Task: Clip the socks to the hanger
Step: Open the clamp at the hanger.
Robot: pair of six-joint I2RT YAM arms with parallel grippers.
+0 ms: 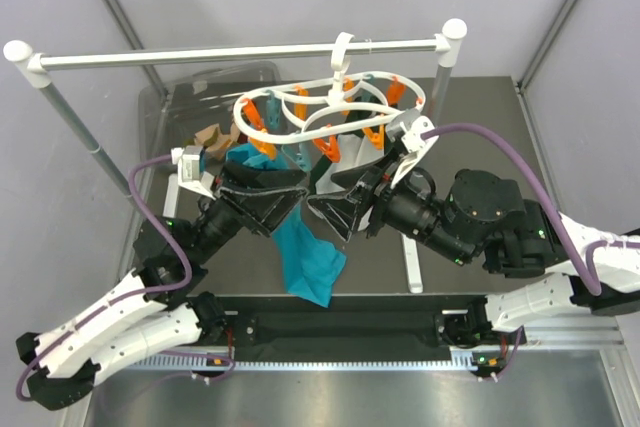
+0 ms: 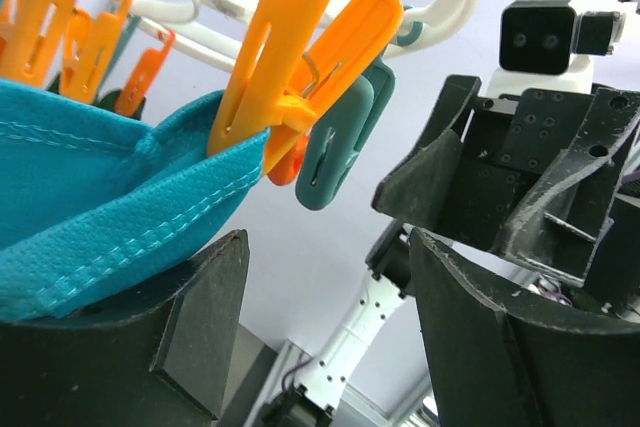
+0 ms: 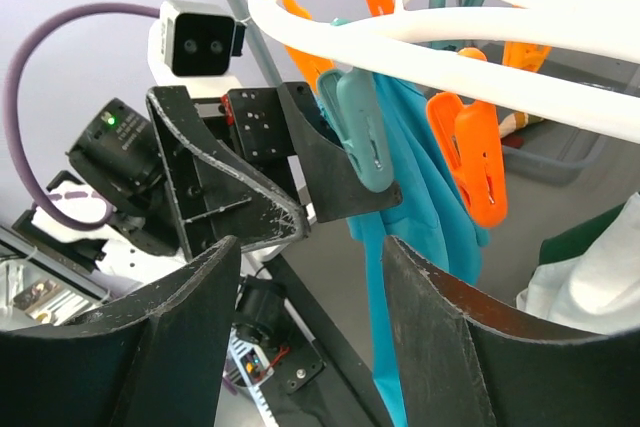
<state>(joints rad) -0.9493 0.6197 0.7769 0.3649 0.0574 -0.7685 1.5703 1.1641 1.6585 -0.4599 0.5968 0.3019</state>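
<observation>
The white ring hanger [image 1: 300, 112] hangs by its hook from the rail, with orange and teal clips under it. A small tan and brown bundle, apparently the socks [image 1: 213, 137], lies at the back left beside the hanger, in neither gripper. My left gripper [image 1: 293, 205] is open and empty just below the hanger; in its wrist view [image 2: 325, 247] an orange clip [image 2: 275, 67] pinches the teal cloth [image 2: 90, 197] above its left finger. My right gripper [image 1: 322, 197] faces it, open and empty [image 3: 310, 257], below a teal clip [image 3: 360, 127].
The teal cloth [image 1: 305, 247] hangs from the hanger down between the two grippers. A white cloth [image 3: 590, 287] hangs at the right. The long white rail [image 1: 200, 55] on poles spans the back. A clear bin [image 1: 170, 97] sits at the back left.
</observation>
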